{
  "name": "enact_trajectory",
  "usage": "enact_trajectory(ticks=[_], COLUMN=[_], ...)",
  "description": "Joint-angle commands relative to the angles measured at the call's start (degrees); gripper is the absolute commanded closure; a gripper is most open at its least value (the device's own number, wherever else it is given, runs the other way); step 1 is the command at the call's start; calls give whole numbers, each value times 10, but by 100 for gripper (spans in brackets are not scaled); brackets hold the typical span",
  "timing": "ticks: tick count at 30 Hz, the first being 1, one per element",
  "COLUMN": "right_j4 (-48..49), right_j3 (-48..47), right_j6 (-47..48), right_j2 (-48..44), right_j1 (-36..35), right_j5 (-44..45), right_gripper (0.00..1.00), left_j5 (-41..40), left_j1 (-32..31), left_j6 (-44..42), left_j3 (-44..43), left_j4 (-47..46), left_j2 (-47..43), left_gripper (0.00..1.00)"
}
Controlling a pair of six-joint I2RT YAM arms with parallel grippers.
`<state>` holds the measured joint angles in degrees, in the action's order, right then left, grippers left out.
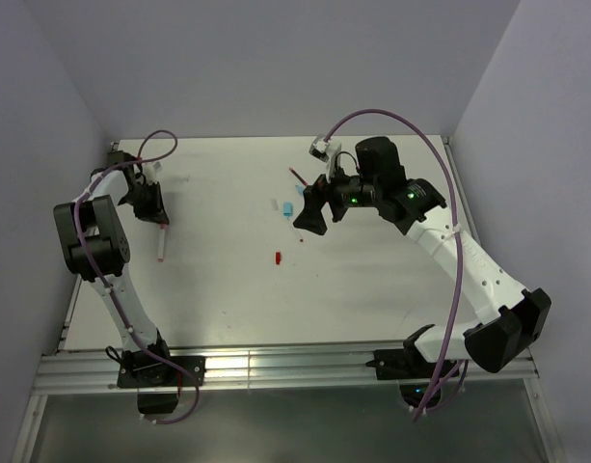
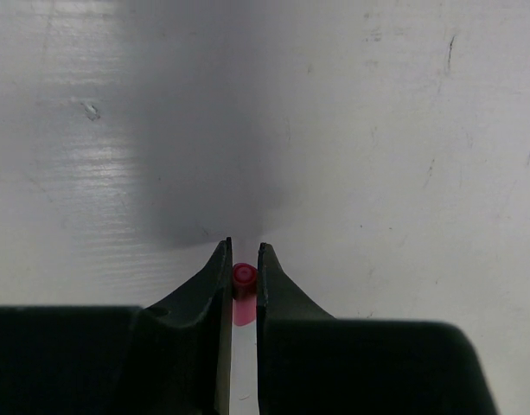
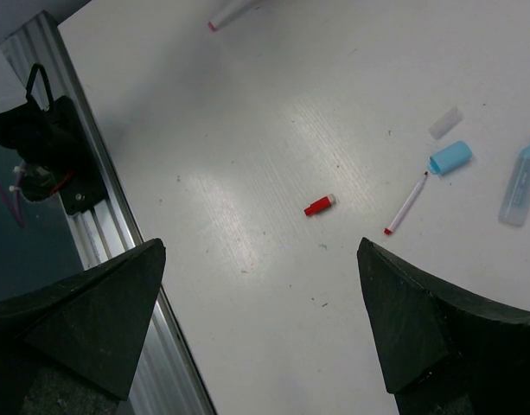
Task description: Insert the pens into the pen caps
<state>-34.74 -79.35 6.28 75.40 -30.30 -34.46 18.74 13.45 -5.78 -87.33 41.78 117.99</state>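
Note:
My left gripper (image 1: 156, 216) (image 2: 244, 252) at the far left of the table is shut on a pen (image 1: 161, 243) (image 2: 244, 275). That pen has a white barrel and a red end, and it sticks out past the jaws. Near the table's middle my right gripper (image 1: 308, 218) (image 3: 261, 251) hangs open, with nothing between its fingers. Below it lie a red pen cap (image 1: 278, 257) (image 3: 318, 205), a thin white pen with one red end (image 3: 406, 204), a light blue pen cap (image 1: 288, 208) (image 3: 450, 157), a clear cap (image 3: 445, 123) and a pale blue pen (image 3: 519, 182).
The aluminium rail (image 1: 276, 367) (image 3: 100, 251) runs along the near edge of the white table (image 1: 372, 289). Grey walls close in the left, back and right sides. Purple cables (image 1: 391, 116) loop over both arms.

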Motion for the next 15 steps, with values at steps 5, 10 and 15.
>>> enact_trajectory(ticks=[5,10,15], right_j4=[7,7,6], right_j3=[-3,-5,-7], right_j6=[0,0,-1], right_j2=[-3,-4,-8], right_j1=[5,5,5], right_j5=[2,1,2], right_gripper=[0,0,0], left_j5=[-33,-44,-62], left_j1=[-9,-11,-16], left_j6=[17,19,26], left_j3=[15,15,26], left_j4=[-45,-43,-48], left_j2=[-3,0,2], left_gripper=[84,79,76])
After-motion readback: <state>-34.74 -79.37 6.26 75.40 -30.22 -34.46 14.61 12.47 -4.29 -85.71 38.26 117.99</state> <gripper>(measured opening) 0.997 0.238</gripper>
